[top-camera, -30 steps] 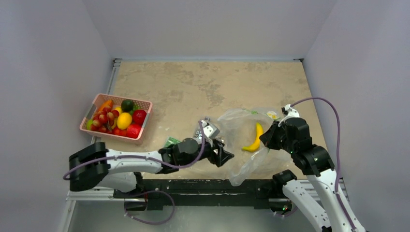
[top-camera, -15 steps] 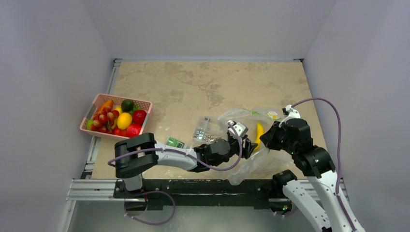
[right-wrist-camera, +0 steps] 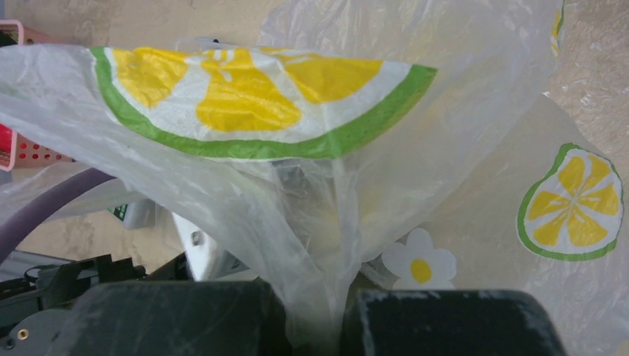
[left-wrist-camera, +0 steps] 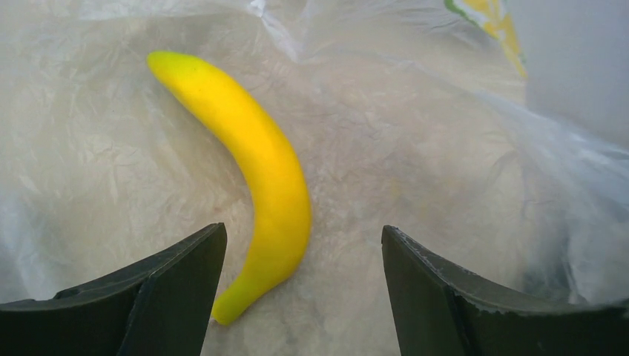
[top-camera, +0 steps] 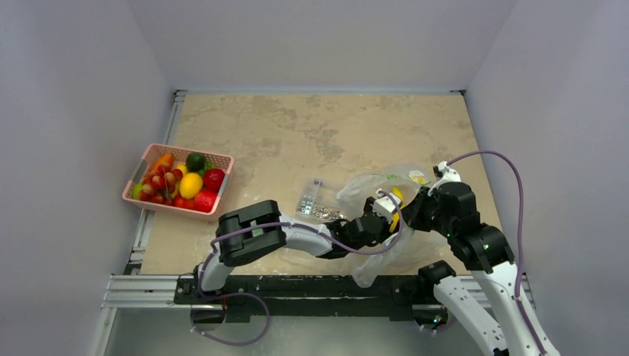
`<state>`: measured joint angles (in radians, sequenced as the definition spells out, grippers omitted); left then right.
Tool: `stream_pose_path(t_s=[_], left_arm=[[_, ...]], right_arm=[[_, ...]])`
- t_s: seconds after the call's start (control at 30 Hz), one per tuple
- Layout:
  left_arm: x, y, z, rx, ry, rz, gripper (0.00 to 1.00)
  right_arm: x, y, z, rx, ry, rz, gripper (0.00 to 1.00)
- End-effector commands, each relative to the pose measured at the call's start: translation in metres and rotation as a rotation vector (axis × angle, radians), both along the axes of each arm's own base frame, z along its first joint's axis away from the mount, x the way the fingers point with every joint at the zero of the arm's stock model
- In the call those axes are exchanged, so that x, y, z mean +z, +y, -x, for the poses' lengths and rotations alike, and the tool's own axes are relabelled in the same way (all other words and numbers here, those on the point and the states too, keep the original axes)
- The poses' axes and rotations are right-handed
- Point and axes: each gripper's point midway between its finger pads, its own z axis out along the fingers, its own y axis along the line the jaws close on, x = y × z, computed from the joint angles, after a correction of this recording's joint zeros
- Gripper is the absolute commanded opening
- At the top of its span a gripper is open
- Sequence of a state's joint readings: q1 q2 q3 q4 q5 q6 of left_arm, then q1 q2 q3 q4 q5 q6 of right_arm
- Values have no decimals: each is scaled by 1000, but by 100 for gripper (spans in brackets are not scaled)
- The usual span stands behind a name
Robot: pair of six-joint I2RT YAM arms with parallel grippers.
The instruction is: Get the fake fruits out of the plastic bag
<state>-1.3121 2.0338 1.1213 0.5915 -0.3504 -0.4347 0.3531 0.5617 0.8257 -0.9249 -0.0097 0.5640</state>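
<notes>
The yellow banana (left-wrist-camera: 256, 159) lies inside the plastic bag (top-camera: 369, 186) on the crinkled film. My left gripper (left-wrist-camera: 303, 230) is open inside the bag mouth, its fingers on either side of the banana's lower end, not touching it. In the top view my left gripper (top-camera: 390, 211) covers part of the banana (top-camera: 399, 195). My right gripper (right-wrist-camera: 337, 319) is shut on a pinched fold of the plastic bag (right-wrist-camera: 259, 104) and holds it up at the bag's right side (top-camera: 415, 210). A bunch of red grapes (top-camera: 157, 182) lies in the pink basket.
The pink basket (top-camera: 142, 161) with several fruits stands at the table's left edge. A clear hard box of small metal parts (top-camera: 315, 204) lies just left of the bag, beside my left forearm. Walls enclose the table on three sides.
My left arm has swung right, past the clear box, and its open gripper has gone into the bag over the banana. The right gripper has kept its hold on the bag.
</notes>
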Motion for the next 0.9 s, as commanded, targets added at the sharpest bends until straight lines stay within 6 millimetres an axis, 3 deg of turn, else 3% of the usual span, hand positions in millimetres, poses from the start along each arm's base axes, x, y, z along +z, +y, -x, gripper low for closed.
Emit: stream_pose_path(t_s=[0.0, 0.2, 0.33, 0.4, 0.63, 0.87], left_arm=[[-8, -9, -13, 49, 5, -31, 78], [-42, 0, -20, 79, -12, -179, 74], [-60, 8, -22, 100, -2, -260, 64], [-59, 9, -21, 93, -8, -269, 55], [-9, 7, -8, 10, -12, -176, 13], [56, 8, 32, -163, 65, 24, 1]], right_arm=[[6, -1, -2, -8, -29, -4, 0], [6, 1, -2, 2, -22, -10, 0], [5, 2, -1, 7, -20, -14, 0], [5, 2, -1, 7, -21, -14, 0], [5, 2, -2, 3, -23, -13, 0], [7, -2, -6, -31, -23, -4, 0]])
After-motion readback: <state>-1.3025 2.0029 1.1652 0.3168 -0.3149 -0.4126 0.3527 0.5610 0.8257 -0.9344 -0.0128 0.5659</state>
